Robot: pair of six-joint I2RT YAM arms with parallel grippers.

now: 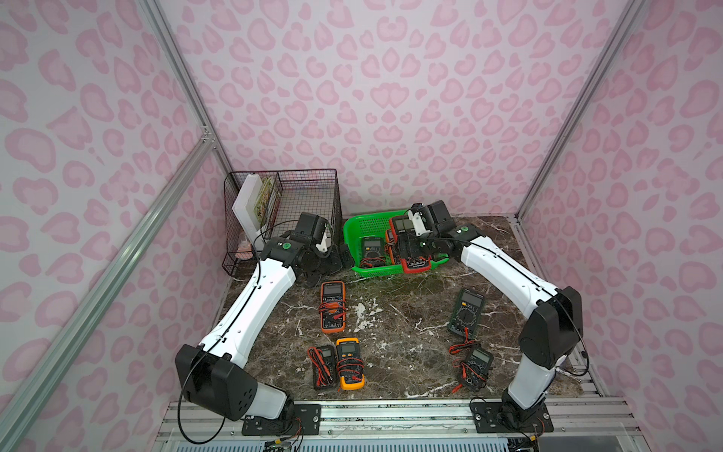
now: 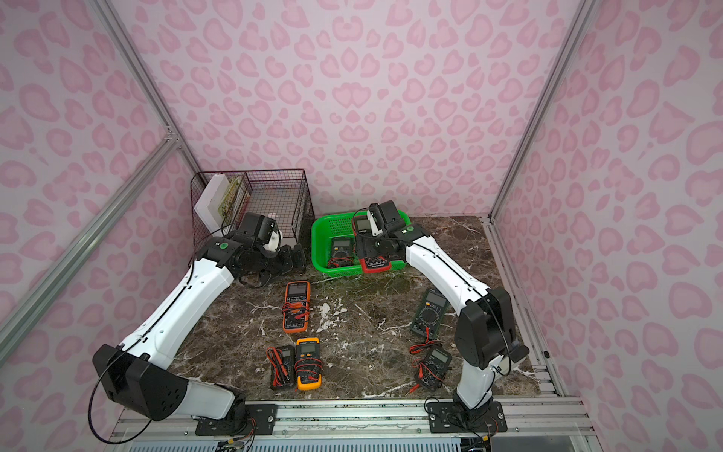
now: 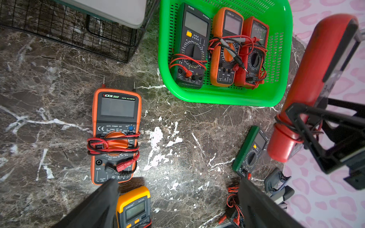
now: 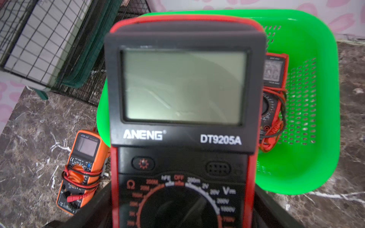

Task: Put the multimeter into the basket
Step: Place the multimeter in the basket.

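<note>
Red multimeter held over the basket.
The right claw (image 1: 409,250) grips the red multimeter (image 4: 183,138) between its jaws, with the green basket (image 1: 375,271) just beneath; the left claw (image 3: 177,205) hangs wide apart, empty.

Both top views overlook the whole tabletop (image 1: 410,332) from high. Wrist views look past the left pincer (image 3: 177,183) and right pincer (image 4: 183,209), the right close on its multimeter (image 4: 183,88); both share the basket (image 3: 227,98) ahead.
</note>
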